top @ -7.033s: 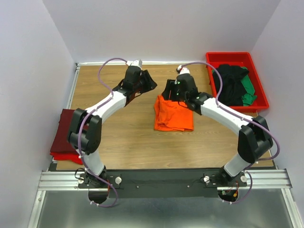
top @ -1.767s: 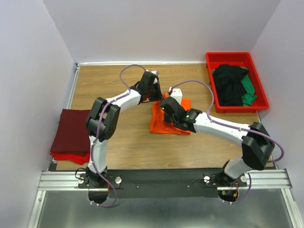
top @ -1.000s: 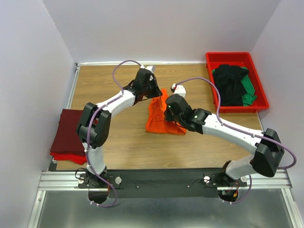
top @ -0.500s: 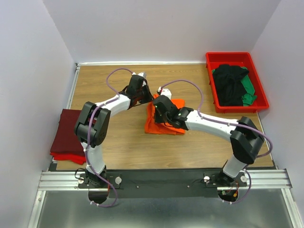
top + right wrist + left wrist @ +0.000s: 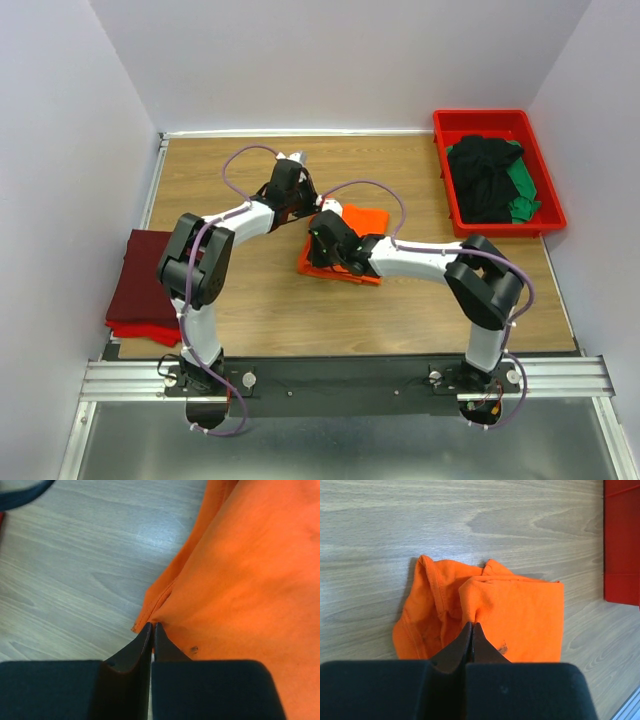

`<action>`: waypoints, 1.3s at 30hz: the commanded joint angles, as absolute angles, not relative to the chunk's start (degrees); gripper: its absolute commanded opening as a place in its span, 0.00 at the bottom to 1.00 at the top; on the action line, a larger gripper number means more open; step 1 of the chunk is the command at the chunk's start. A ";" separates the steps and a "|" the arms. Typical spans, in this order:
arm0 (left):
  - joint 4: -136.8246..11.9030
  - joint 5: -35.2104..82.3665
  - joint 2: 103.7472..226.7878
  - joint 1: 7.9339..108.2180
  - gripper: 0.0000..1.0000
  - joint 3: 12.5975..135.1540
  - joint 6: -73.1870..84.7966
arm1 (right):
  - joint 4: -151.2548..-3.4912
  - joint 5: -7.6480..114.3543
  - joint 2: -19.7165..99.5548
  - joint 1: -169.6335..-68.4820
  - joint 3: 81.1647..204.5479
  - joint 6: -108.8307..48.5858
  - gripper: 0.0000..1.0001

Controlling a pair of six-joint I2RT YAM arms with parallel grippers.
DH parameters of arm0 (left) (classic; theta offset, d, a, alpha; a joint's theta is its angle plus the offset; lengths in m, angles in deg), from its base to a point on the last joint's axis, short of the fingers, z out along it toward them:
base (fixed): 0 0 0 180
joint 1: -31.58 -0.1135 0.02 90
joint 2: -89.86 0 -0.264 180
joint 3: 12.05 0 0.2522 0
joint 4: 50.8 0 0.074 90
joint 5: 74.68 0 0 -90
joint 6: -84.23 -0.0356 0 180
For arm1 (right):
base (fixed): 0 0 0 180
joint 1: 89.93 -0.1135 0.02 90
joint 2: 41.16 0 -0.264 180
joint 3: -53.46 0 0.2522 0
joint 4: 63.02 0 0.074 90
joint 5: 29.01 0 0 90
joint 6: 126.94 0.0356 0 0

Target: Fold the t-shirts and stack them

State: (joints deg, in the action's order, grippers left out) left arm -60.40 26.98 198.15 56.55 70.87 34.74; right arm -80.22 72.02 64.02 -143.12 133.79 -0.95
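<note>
An orange t-shirt (image 5: 364, 218) lies folded on the wooden table (image 5: 250, 300), one side bunched into ridges (image 5: 432, 605). My left gripper (image 5: 308, 206) sits at its far-left edge, jaws shut on a pucker of the orange cloth (image 5: 471, 624). My right gripper (image 5: 320, 260) presses down at the shirt's near-left corner (image 5: 152, 625). Its jaws stand a hairline apart, pinching the hem. Smooth orange cloth (image 5: 250, 555) fills the right side of the right wrist view. A maroon t-shirt (image 5: 150, 270) lies folded on a red one (image 5: 140, 330) at the table's left edge.
A red plastic tray (image 5: 548, 215) stands at the back right, holding a black shirt (image 5: 485, 180) and a green one (image 5: 525, 190). Its corner shows in the left wrist view (image 5: 622, 540). Purple cables loop above both wrists.
The orange shirt has slid left. Both grippers moved lower, and the right one moved left with it. The right jaws have eased apart a hair.
</note>
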 commanded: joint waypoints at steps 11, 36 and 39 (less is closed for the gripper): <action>-58.67 25.43 194.98 53.64 0.57 72.63 33.69 | -75.80 71.44 57.56 -144.07 130.42 -3.62 0.74; -66.59 13.56 189.18 63.57 0.00 56.47 36.32 | -85.30 65.56 53.32 -120.43 124.09 -4.95 0.44; -64.92 13.82 189.88 63.66 0.00 53.92 37.03 | -85.13 66.88 54.20 -120.43 121.55 -4.86 0.43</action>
State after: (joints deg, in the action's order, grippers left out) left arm -68.03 15.70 189.10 63.19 56.01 35.41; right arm -84.20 67.43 53.62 -120.65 123.86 -4.45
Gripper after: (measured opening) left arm 0.004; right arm 0.436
